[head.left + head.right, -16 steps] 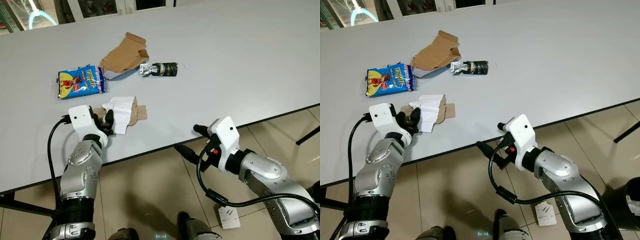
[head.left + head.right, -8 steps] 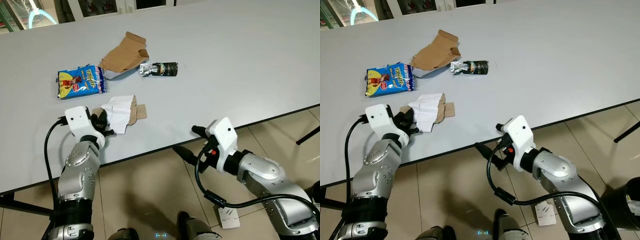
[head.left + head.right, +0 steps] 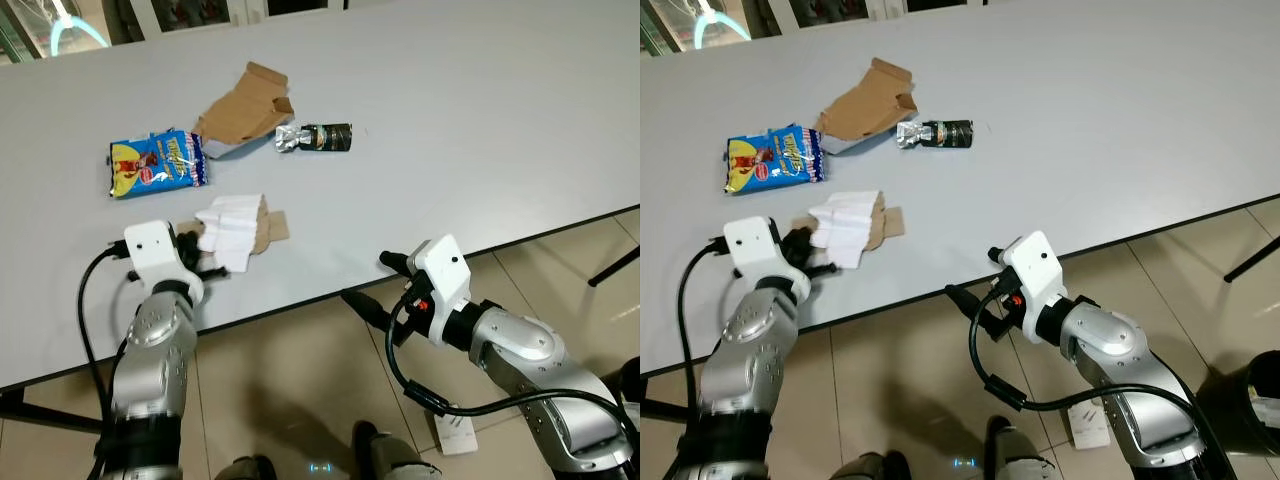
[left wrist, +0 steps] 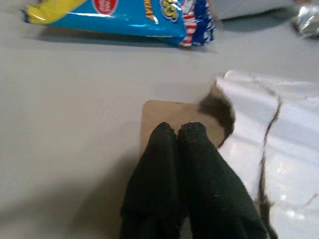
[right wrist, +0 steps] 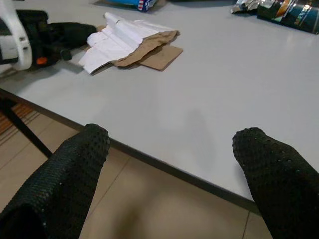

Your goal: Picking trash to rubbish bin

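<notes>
Where the white paper covers it, we cannot make out how far the brown cardboard scrap extends; our head views show just its edges poking out. Our left wrist view shows more: the left gripper, fingers pressed together with nothing between them, has its tips over the scrap's bare corner, the paper just beside them. Our right gripper hangs off the grey table edge, fingers spread wide apart. Farther in lie a blue snack bag, a torn cardboard box and a dark foil pouch.
</notes>
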Robot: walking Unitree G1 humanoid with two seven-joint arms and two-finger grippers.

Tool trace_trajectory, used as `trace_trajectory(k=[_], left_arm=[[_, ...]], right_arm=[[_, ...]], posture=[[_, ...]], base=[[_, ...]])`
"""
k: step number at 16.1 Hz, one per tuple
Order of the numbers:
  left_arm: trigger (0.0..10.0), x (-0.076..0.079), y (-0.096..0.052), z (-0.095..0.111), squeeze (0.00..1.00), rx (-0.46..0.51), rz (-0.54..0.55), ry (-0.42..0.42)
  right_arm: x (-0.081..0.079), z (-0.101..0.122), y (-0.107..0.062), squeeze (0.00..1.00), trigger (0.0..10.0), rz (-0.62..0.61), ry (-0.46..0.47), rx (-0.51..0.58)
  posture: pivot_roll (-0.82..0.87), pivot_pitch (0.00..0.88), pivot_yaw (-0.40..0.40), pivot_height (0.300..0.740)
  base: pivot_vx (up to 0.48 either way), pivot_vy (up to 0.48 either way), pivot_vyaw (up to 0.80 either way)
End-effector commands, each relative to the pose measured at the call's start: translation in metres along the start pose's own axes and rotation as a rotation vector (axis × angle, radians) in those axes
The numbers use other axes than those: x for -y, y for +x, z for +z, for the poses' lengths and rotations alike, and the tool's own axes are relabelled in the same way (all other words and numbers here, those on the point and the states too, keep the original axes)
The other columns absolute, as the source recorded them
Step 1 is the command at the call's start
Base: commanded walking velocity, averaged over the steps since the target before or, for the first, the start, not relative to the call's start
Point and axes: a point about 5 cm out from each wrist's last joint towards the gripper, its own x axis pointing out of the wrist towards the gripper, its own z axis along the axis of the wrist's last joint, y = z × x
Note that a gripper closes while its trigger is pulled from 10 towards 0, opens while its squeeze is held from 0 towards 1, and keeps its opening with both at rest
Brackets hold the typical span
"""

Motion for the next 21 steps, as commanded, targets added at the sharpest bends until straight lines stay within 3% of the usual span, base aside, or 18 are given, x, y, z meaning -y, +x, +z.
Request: trace_trajectory(k=[1,3,8,11,12,13,21], left_arm=[[0.0,-0.004,-0.005,0.002,0.0,0.028,0.036,0.056],[0.0,0.004,-0.01,0.015,0.0,0.132,0.013,0.112],[0.0,0.012,-0.021,0.037,0.0,0.256,0.011,0.179],[0.0,0.01,-0.023,0.039,0.0,0.253,0.036,0.204],[3.6,0.007,-0.02,0.029,1.0,0.195,0.054,0.197],[10.0,0.009,-0.017,0.024,1.0,0.168,0.037,0.174],[10.0,0.034,-0.003,0.032,1.0,0.184,-0.065,0.092]], right_arm=[[-0.001,-0.002,0.0,0.0,10.0,-0.004,-0.008,-0.001],[-0.001,-0.002,0.002,0.0,10.0,-0.007,-0.007,0.002],[-0.002,0.0,0.007,0.0,10.0,0.002,-0.017,0.013],[-0.003,-0.001,0.009,0.0,10.0,0.002,-0.017,0.018],[-0.005,0.0,0.011,0.0,10.0,0.009,-0.023,0.022],[-0.005,0.0,0.012,0.0,10.0,0.011,-0.026,0.027],[-0.004,0.001,0.01,0.0,10.0,-0.008,-0.029,0.033]], posture=[[-0.21,0.206,0.028,0.74],[-0.2,0.205,0.026,0.74],[-0.19,0.196,0.026,0.74],[-0.18,0.192,0.027,0.74],[-0.18,0.191,0.028,0.74],[-0.18,0.191,0.029,0.74],[-0.19,0.197,0.036,0.74]], base=[[0.0,0.0,0.0],[0.0,0.0,0.0],[0.0,0.0,0.0],[0.0,0.0,0.0],[0.0,0.0,0.0],[0.0,0.0,0.0],[0.0,0.0,0.0]])
